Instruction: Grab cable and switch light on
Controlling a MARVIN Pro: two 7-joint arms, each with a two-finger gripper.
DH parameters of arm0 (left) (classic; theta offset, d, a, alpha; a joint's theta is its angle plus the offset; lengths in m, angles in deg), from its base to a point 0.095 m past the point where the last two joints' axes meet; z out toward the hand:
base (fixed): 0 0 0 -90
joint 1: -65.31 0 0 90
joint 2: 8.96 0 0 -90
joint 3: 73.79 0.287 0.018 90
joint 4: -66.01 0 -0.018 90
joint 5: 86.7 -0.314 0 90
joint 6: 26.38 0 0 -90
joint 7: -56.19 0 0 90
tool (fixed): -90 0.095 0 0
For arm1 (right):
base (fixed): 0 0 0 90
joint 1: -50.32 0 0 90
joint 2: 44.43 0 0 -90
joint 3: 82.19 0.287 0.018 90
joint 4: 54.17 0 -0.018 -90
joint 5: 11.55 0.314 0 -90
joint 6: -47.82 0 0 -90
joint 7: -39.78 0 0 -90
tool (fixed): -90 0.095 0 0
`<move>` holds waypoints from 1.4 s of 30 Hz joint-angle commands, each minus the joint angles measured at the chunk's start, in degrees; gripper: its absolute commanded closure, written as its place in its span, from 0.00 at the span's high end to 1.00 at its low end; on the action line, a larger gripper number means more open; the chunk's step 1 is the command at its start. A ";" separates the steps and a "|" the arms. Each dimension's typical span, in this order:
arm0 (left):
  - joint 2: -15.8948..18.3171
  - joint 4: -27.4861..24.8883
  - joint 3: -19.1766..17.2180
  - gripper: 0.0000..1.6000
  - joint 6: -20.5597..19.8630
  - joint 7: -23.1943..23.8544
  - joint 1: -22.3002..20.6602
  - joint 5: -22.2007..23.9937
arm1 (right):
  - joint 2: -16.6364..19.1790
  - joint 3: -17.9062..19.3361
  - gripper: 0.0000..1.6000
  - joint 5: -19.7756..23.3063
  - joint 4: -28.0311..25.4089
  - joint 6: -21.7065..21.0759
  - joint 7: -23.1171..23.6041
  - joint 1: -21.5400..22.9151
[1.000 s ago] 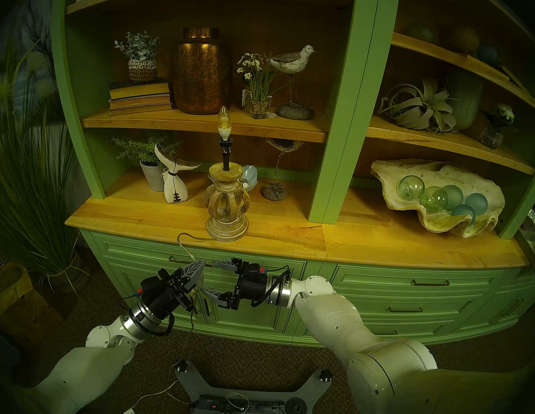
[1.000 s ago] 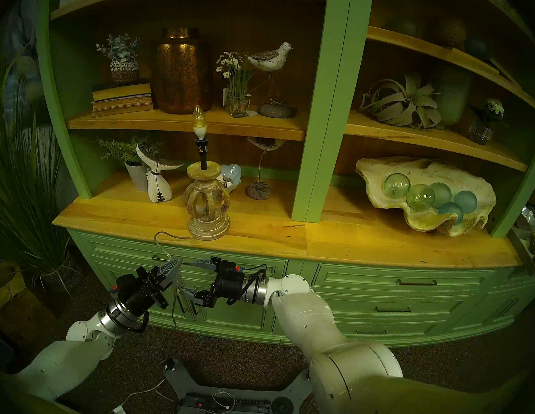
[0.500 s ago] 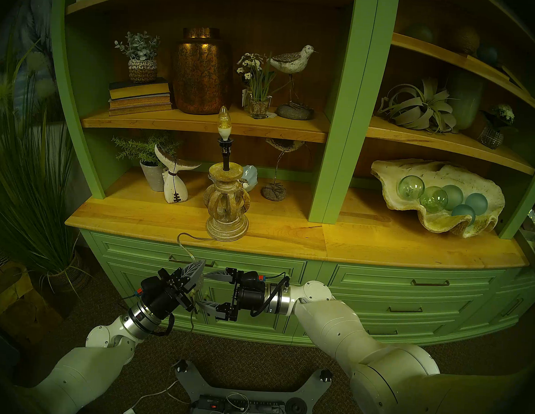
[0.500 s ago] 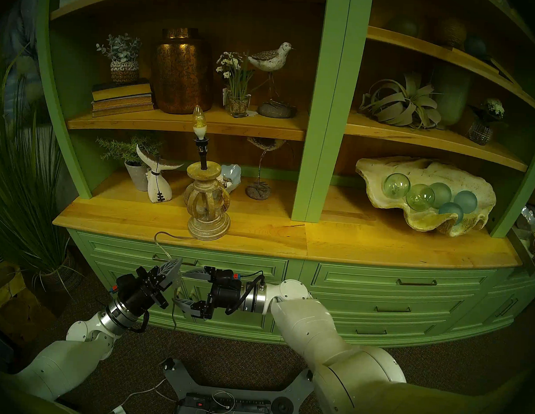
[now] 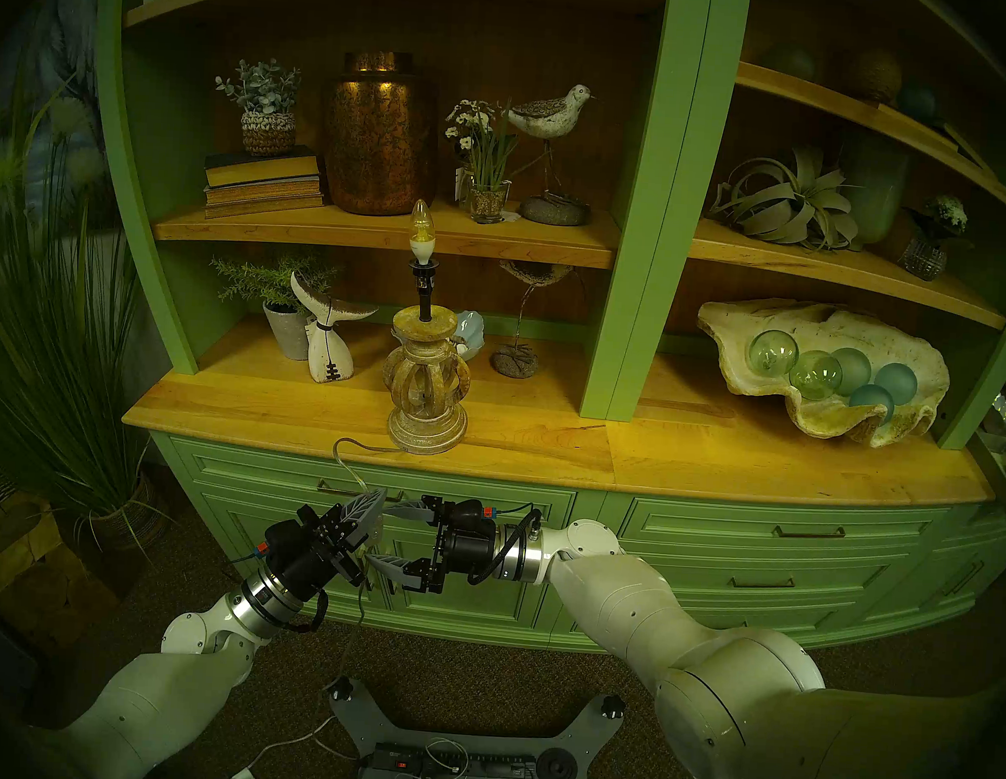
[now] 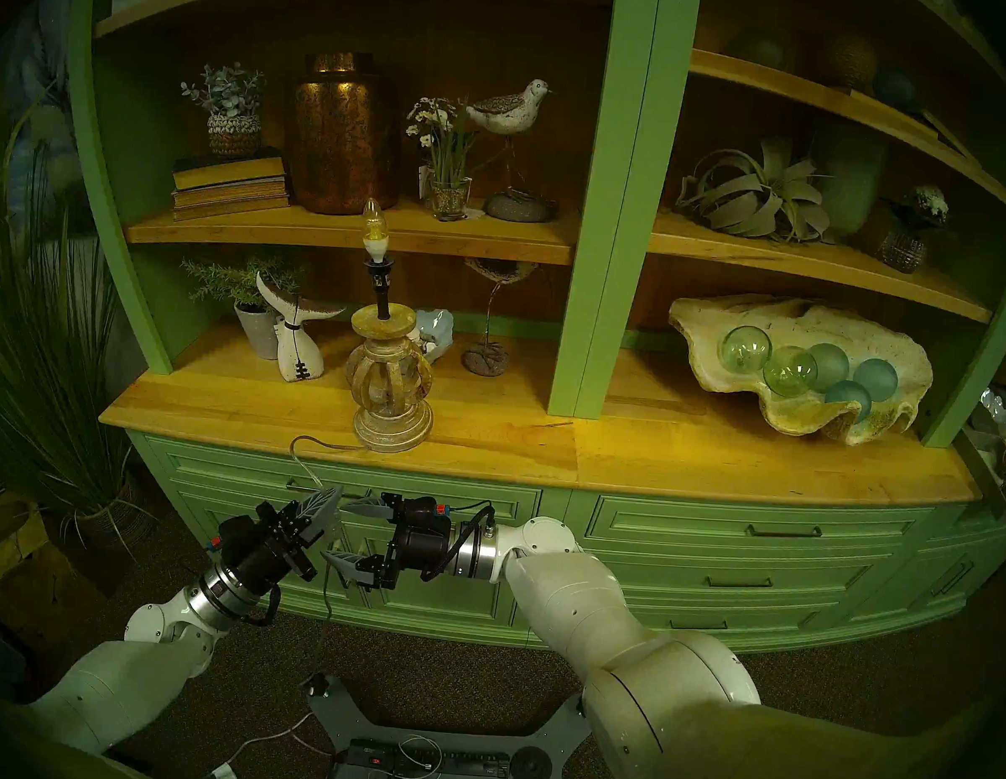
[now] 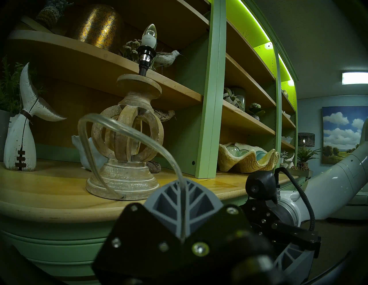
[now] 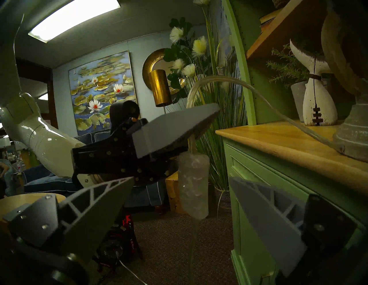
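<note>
The lamp stands on the wooden counter, and its candle bulb is dark. Its clear cable loops left off the base and drops over the counter edge. My left gripper is shut on the cable, which shows between the fingers in the left wrist view. The inline switch hangs just below that grip. My right gripper is open, with one finger on each side of the switch, not touching it. In the head view the right gripper is next to the left one.
Green drawer fronts are close behind both grippers. A whale-tail figure and a copper jar stand near the lamp. A tall grass plant is at the left. A black power strip and a white wire lie below.
My right gripper has moved left and now has its open fingers on either side of the switch. The left gripper still holds the cable in place. The bulb looks the same.
</note>
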 commanded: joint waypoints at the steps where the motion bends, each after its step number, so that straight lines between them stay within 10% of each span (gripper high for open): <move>1: -0.14 -1.32 -0.66 0.00 0.34 -0.09 -1.01 0.53 | -1.80 -0.08 0.64 0.98 0.88 0.45 4.05 4.79; 17: -0.17 -1.38 -0.74 0.00 0.32 -0.07 -0.97 0.56 | -1.38 -1.16 0.47 2.47 2.73 2.21 4.72 6.30; 22: -0.19 -1.41 -0.77 0.00 0.30 -0.08 -0.95 0.56 | -0.91 -2.78 0.96 3.04 2.04 2.00 4.13 5.75; 29: -0.20 -1.42 -0.79 0.00 0.30 -0.07 -0.94 0.57 | -0.79 -4.83 1.00 4.09 2.01 2.47 4.37 5.57; 42: -0.21 -1.42 -0.81 0.00 0.29 -0.05 -0.93 0.57 | -0.62 -8.57 0.44 5.97 2.44 2.91 2.78 5.90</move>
